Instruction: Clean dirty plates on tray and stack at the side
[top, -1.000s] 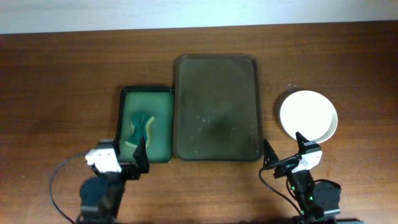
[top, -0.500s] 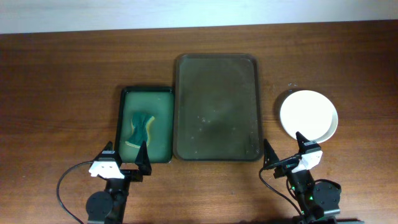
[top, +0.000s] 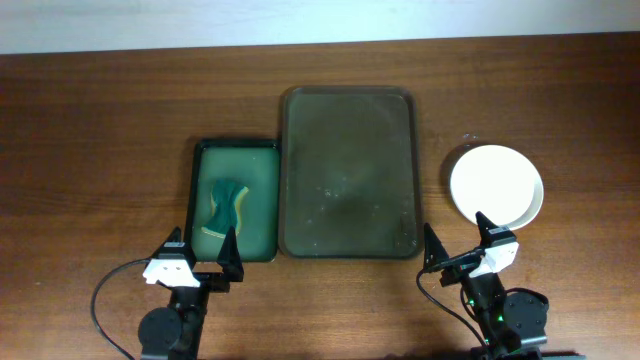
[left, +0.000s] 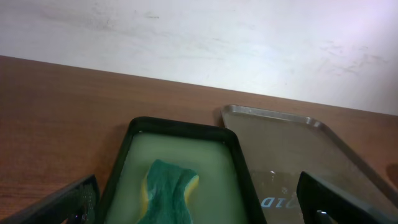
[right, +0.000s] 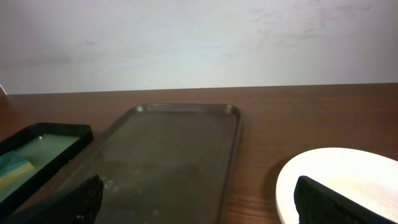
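The sponge (top: 226, 203) lies on the basin's (top: 235, 145) green bottom, left of the smeared tray (top: 348, 170). The white plate (top: 496, 185) sits right on the counter (top: 100, 120). My left hand (top: 203, 240) and right hand (top: 456, 232) are released, empty; the left hand is still.

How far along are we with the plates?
Looks essentially done. The tray holds no plates; a white plate sits beside it, stack count unclear. The sponge lies in the green basin. Nothing in hand: left gripper and right gripper are open and empty. Nothing visibly left.
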